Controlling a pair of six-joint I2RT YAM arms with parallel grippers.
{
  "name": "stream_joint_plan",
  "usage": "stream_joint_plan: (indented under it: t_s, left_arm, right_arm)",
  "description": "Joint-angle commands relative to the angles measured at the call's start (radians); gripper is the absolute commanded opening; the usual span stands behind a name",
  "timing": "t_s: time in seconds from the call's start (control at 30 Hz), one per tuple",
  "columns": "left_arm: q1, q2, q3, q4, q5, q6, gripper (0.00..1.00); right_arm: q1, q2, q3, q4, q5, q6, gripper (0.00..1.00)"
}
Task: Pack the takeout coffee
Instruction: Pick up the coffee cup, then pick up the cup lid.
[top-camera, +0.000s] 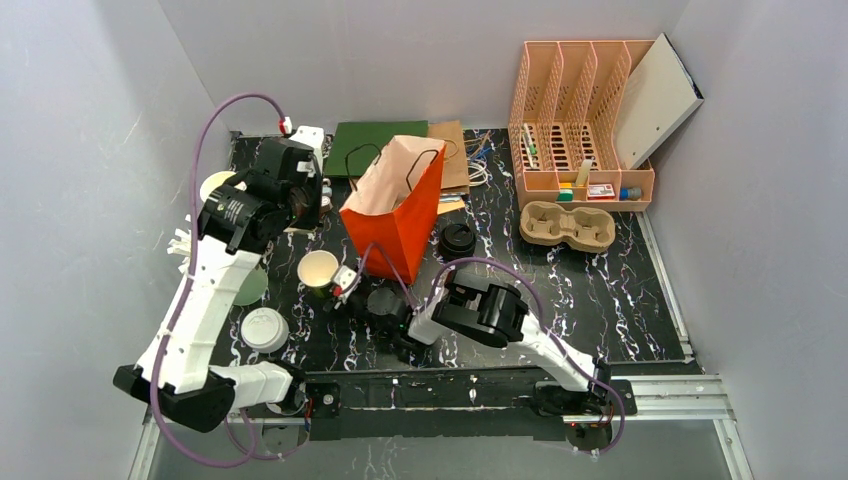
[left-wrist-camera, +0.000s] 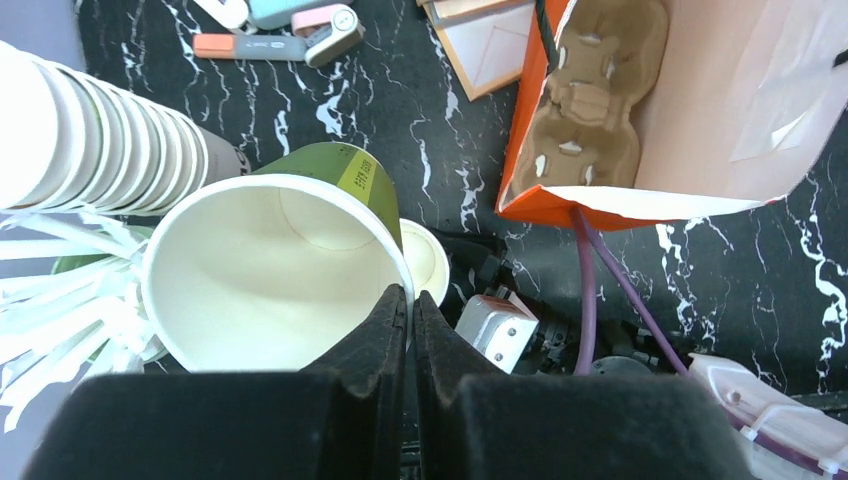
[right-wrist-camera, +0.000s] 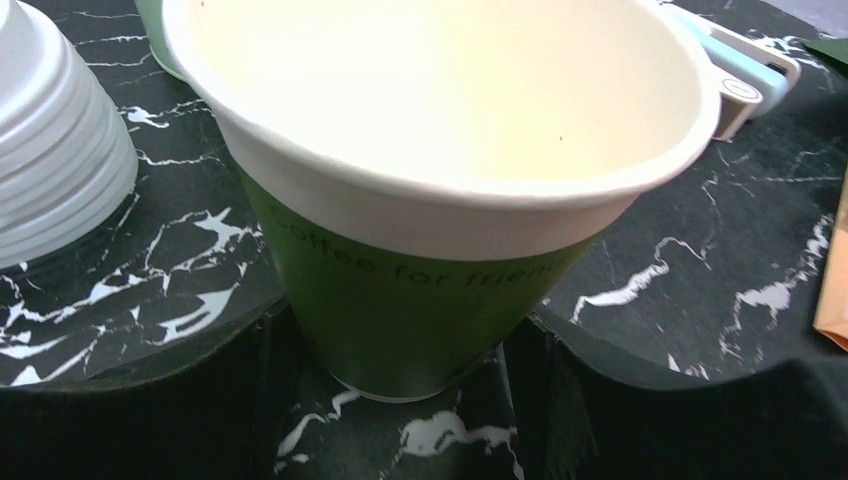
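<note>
A stack of black lids stands upright on the table with nothing gripping it. The orange paper bag is just beside it at 9 o'clock. A cardboard cup carrier lies at its 3 o'clock, a little apart. A peach file rack stands at 1 o'clock, and the right arm at 6 o'clock. The open bag stands between the black lids and both sets of fingers. At the bag's 8 o'clock the right fingers clasp an upright lidless cup low down, touching both sides. A stack of white lids sits at that cup's 7 o'clock. The left fingers are clenched on the rim of a tilted lidless cup, beside a stack of white paper cups.
</note>
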Motion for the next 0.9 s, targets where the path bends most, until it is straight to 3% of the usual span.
stream_joint_plan:
  t_s: [0.0, 0.1, 0.2, 0.33, 0.87]
  left_arm:
    - [-0.006, -0.062, -0.001, 0.021, -0.073, -0.013, 0.01]
    - [-0.006, -0.062, -0.009, 0.016, -0.084, -0.011, 0.01]
    - [-0.006, -0.064, -0.024, 0.021, -0.081, -0.012, 0.02]
    - [-0.006, -0.062, -0.024, 0.021, -0.078, -0.013, 0.02]
    - [-0.006, -0.069, -0.042, -0.007, -0.023, -0.023, 0.02]
  right_arm:
    - [-0.008, 0.045, 0.086, -0.073, -0.045, 0.022, 0.59]
    - [0.001, 0.068, 0.136, -0.099, -0.051, -0.009, 0.64]
    - [0.017, 0.065, 0.151, -0.09, -0.031, -0.045, 0.88]
    - [0.02, 0.011, 0.109, -0.091, -0.04, -0.04, 0.98]
    - [0.091, -0.332, -0.197, -0.111, -0.025, -0.058, 0.98]
